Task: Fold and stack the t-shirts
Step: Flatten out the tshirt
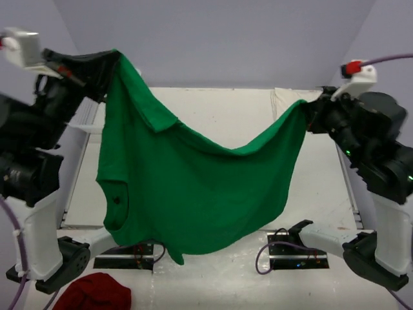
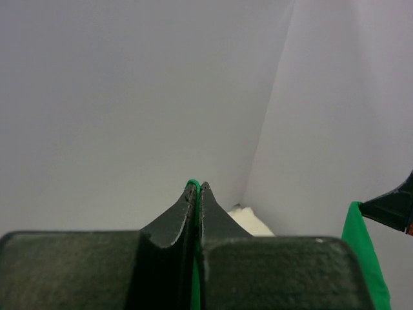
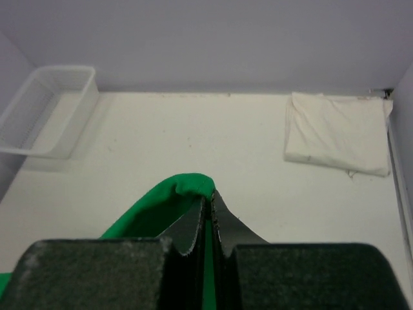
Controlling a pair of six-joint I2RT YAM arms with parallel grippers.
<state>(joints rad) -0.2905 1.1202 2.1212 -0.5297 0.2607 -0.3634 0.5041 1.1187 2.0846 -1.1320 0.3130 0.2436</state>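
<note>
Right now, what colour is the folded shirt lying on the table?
Cream-white t-shirt; best in right wrist view.

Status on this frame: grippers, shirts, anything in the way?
Left gripper shut on green t-shirt, right gripper shut on it too. Shirt hangs spread between them above table. Cream t-shirt folded far right, basket far left.

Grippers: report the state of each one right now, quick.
Left gripper: jaws shut on one edge of the green t-shirt.
Right gripper: jaws shut on the opposite edge of the same green t-shirt.
</note>
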